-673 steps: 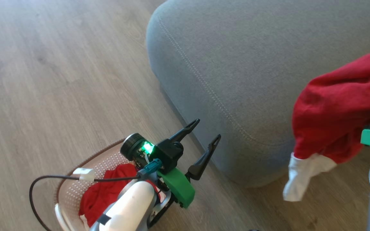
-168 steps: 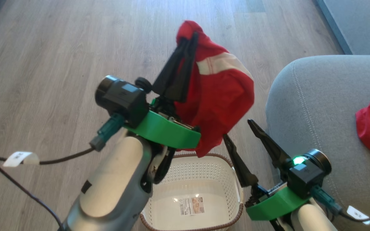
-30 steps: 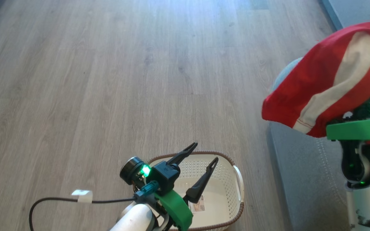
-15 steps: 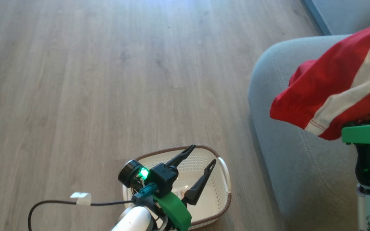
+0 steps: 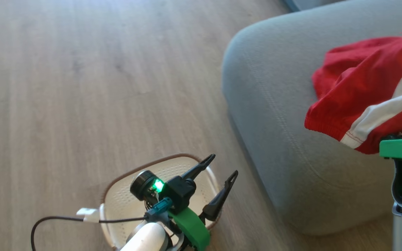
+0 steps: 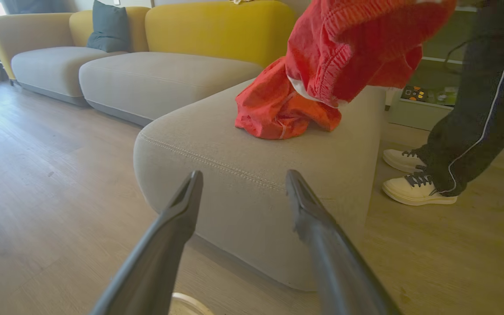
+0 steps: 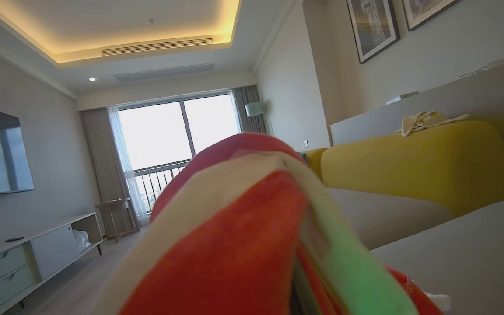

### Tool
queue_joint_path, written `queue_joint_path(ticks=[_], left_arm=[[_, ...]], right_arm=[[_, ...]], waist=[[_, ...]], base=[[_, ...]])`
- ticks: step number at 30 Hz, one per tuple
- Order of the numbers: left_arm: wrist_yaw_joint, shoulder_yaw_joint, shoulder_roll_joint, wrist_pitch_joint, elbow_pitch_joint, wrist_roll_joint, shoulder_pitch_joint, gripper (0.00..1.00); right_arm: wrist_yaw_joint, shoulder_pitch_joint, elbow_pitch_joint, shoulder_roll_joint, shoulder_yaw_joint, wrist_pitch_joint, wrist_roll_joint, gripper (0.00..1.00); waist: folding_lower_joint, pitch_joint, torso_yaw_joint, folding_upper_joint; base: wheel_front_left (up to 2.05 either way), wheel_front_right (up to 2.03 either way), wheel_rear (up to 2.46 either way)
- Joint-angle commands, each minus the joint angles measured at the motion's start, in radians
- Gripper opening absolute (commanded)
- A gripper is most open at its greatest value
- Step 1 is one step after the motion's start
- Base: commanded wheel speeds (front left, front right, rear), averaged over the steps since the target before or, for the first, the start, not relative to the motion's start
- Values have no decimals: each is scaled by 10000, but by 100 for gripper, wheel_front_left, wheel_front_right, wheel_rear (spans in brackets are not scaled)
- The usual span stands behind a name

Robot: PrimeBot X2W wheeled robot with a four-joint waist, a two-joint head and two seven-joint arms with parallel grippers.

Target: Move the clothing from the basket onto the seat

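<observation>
Head looks down; left wrist low, facing the seat [image 6: 199, 127] (shared).

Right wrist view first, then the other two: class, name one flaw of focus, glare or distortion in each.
Right wrist view: the striped garment sits close before the lens, a soft blur, and the window is blown out white. Left wrist view: the left gripper looms stretched by the wide angle, while the seat is sharp. Head view: pale glare washes the floor at the top.
</observation>
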Motion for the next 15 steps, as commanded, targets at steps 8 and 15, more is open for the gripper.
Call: queue_joint_path(ticks=[8, 15], left_arm=[[-9, 156, 134, -51, -426, 113, -620, 100], [-9, 181, 163, -51, -463, 131, -698, 100]], right_arm=[[71, 75, -309, 111, 121, -252, -96, 0], [71, 266, -271, 198, -204, -436, -5, 0]], waist=[[0, 475, -1677, 0], [0, 717, -2440, 0]], base=[[0, 0, 0], [0, 0, 0]])
